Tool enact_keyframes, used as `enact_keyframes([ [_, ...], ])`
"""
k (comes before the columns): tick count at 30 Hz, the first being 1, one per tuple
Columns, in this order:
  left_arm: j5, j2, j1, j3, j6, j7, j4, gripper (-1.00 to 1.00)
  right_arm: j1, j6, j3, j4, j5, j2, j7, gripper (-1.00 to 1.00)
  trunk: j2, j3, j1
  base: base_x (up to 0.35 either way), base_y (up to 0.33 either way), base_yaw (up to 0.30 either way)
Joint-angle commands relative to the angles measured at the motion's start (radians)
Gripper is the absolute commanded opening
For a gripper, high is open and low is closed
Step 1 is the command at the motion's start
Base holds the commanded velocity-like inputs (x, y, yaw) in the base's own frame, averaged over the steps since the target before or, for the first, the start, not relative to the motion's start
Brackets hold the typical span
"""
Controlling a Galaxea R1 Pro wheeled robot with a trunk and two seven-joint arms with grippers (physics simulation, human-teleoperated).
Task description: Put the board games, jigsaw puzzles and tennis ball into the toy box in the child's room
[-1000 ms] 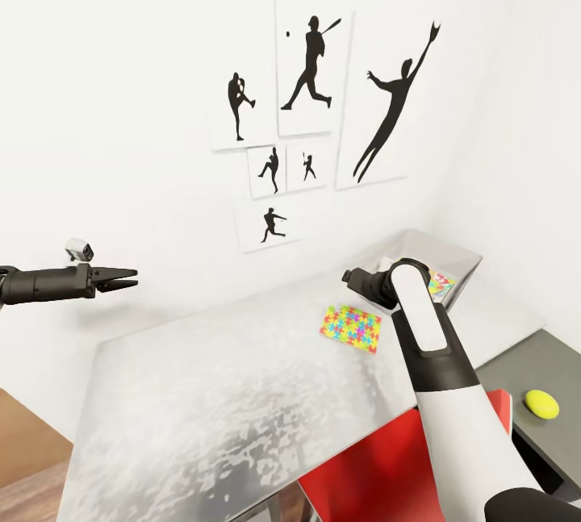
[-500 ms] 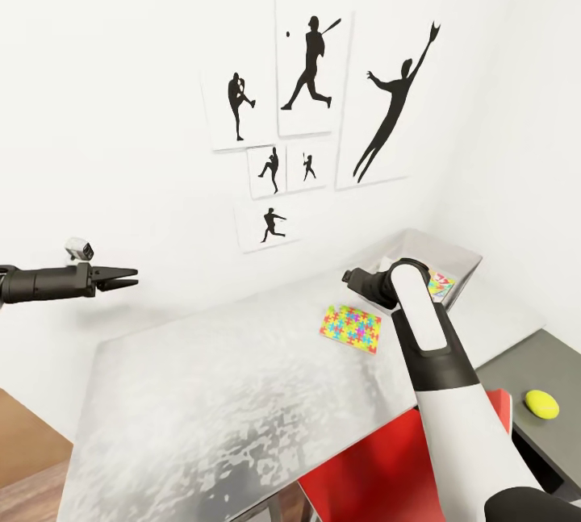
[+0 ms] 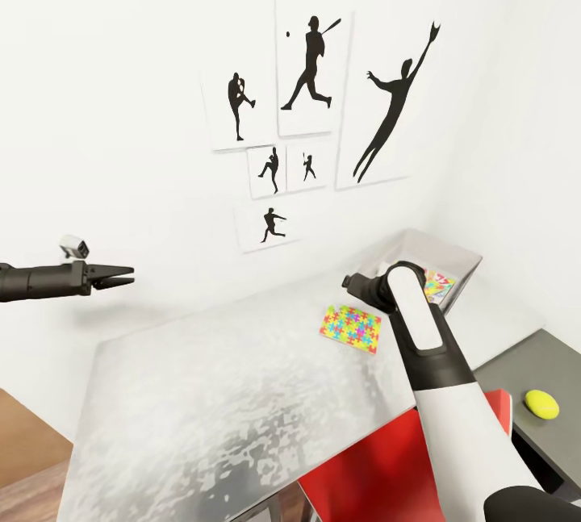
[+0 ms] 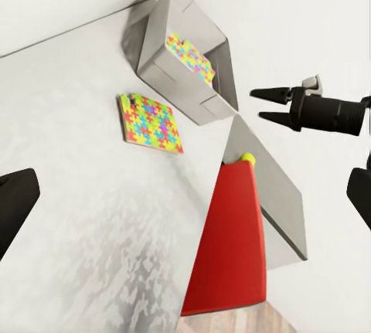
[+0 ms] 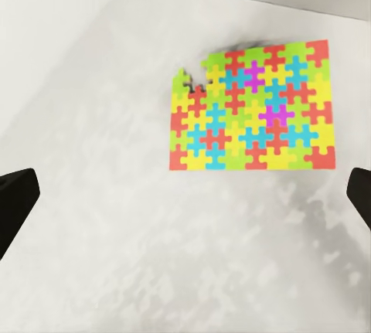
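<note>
Both jaws spread, empty, right jaws [image 4: 267, 107] above jigsaw puzzle [image 5: 255, 107] on table [image 3: 226, 393]

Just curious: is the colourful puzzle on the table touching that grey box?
Apart. The left wrist view shows bare table between the jigsaw puzzle and the toy box.

One jigsaw puzzle [image 3: 351, 328] lies flat on the pale table [image 3: 218, 401]; another [image 3: 438, 286] rests inside the toy box [image 3: 461, 257] at its two o'clock. Tennis ball [image 3: 541, 403] sits at four o'clock.
</note>
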Motion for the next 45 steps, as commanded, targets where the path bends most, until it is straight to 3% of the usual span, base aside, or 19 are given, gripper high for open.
enact_keyframes([
  [1, 0.006, 0.001, -0.001, -0.001, 0.011, -0.004, 0.000, 1.00, -0.001, 0.005, 0.000, 0.001, -0.008, 0.000, -0.010, 1.00, -0.002, -0.002, 0.001, 0.000, 0.000, 0.000],
  [20, 0.027, 0.004, -0.001, -0.001, 0.015, -0.004, -0.016, 1.00, 0.000, 0.007, -0.028, 0.005, -0.009, -0.001, 0.000, 1.00, -0.002, -0.005, 0.001, 0.000, 0.000, 0.000],
  [39, 0.027, 0.005, -0.001, -0.001, 0.028, -0.004, -0.024, 1.00, -0.002, 0.006, -0.047, 0.005, -0.008, -0.005, 0.000, 1.00, -0.002, -0.034, 0.001, 0.000, 0.000, 0.000],
  [45, 0.028, 0.016, -0.001, 0.000, 0.028, -0.004, -0.025, 1.00, -0.015, 0.006, -0.050, 0.006, -0.008, -0.010, 0.000, 1.00, -0.002, -0.044, 0.001, 0.000, 0.000, 0.000],
])
